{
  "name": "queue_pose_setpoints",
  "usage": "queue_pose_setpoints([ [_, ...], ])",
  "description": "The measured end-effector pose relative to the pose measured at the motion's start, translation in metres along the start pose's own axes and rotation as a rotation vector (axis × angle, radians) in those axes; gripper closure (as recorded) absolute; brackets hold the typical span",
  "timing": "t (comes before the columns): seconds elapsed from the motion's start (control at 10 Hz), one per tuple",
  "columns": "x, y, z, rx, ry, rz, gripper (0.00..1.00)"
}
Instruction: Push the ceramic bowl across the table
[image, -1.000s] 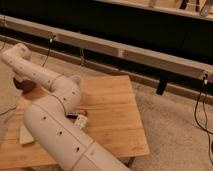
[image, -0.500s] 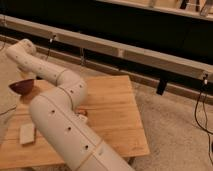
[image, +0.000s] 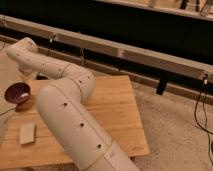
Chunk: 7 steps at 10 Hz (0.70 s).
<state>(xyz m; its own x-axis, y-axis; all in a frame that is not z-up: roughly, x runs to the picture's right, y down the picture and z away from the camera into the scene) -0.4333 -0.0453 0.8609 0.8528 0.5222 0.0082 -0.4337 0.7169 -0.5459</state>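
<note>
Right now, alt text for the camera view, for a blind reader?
A white robot arm reaches across a light wooden table, its hand at far left, above a dark maroon ceramic bowl that sits at the table's left edge. A beige sponge lies nearer the camera.

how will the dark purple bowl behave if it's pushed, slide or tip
The ceramic bowl looks rigid and glossy, so it would likely slide on the smooth table. Low and wide, it can still tip, and it sits at the table's left edge and might drop off. The gripper is past it, near the far-left corner.
</note>
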Motion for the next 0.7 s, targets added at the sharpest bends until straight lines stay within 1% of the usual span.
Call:
queue_pose_setpoints([
  [0.1,0.009,0.007,-0.002,-0.019,0.02,-0.004,0.35],
  [0.2,0.023,0.019,-0.005,-0.049,0.044,-0.016,0.35],
  [0.3,0.027,0.026,-0.005,-0.062,0.05,-0.028,0.35],
  [0.4,0.032,0.036,0.0,-0.082,0.05,-0.05,0.35],
  [0.5,0.031,0.047,0.008,-0.103,0.039,-0.077,0.35],
  [0.6,0.031,0.053,0.016,-0.113,0.034,-0.091,0.35],
  [0.7,0.029,0.063,0.031,-0.126,0.033,-0.11,0.35],
])
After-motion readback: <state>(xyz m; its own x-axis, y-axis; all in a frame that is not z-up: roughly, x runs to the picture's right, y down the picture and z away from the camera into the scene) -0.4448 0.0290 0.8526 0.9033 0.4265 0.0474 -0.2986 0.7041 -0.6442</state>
